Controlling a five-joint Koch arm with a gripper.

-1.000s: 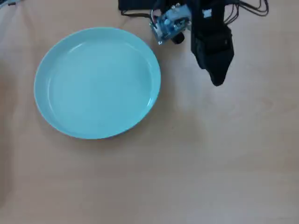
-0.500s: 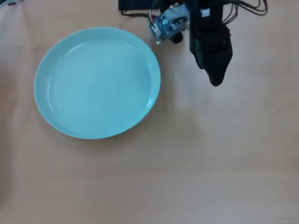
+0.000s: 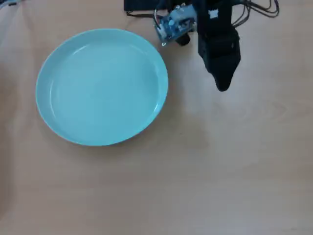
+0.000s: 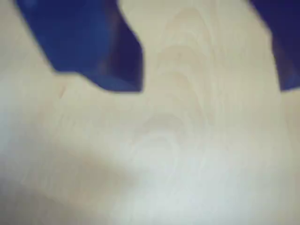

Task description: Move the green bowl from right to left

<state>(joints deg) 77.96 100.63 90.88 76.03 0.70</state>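
On the left side of the tabletop (image 3: 234, 161) in the overhead view sits the green bowl (image 3: 102, 86), flat and empty. Well to its right, the pincer (image 4: 206, 89) holds nothing, its jaws spread wide over bare wood.

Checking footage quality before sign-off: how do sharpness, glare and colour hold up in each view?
Overhead view: mostly sharp, soft even light, mild sheen on the green bowl, dark claw lacks detail. Wrist view: heavily blurred, washed-out table, claw fingers rendered blue.
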